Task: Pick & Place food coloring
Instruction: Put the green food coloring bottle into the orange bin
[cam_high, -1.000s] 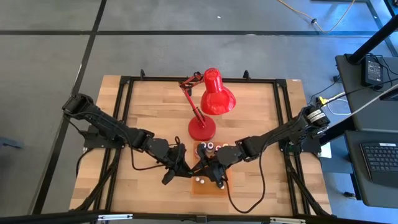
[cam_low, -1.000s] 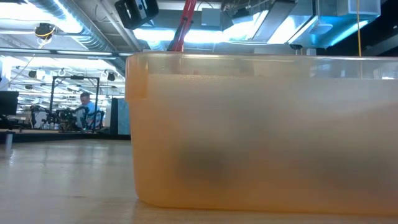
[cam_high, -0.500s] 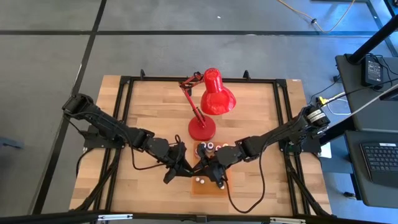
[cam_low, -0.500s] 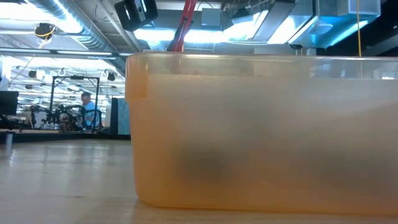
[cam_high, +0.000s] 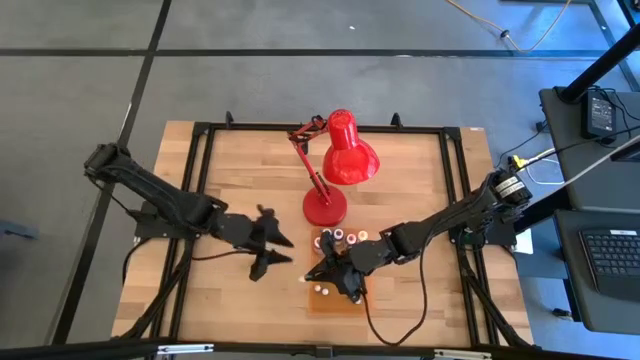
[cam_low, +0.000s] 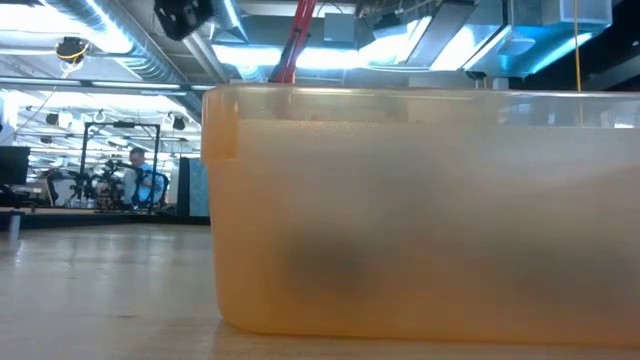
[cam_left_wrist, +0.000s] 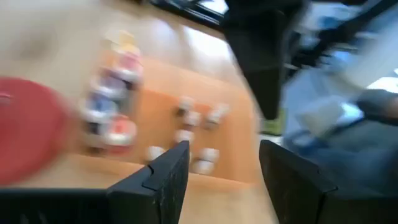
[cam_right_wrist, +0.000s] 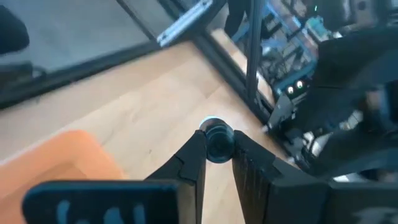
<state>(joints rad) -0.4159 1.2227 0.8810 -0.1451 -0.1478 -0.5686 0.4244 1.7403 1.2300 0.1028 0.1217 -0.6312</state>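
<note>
A wooden table (cam_high: 240, 170) is seen under a busy workshop.
A small bottle (cam_right_wrist: 217, 140) is pinched by the right gripper (cam_right_wrist: 216, 163); the left gripper (cam_left_wrist: 224, 171) is spread apart, empty. The low and left wrist views show the orange tray (cam_low: 420, 210) up close.

High view straight down over whole table (cam_high: 240, 160), both arms in shot. Low view at tabletop height, pressed up against tray (cam_low: 420, 210) wall, room behind. Left wrist view looks past own fingers (cam_left_wrist: 168, 180) at tray and bottles (cam_left_wrist: 112, 106), blurred. Right wrist view looks past own fingers (cam_right_wrist: 193, 162) at table edge. High and left wrist share tray, bottles
</note>
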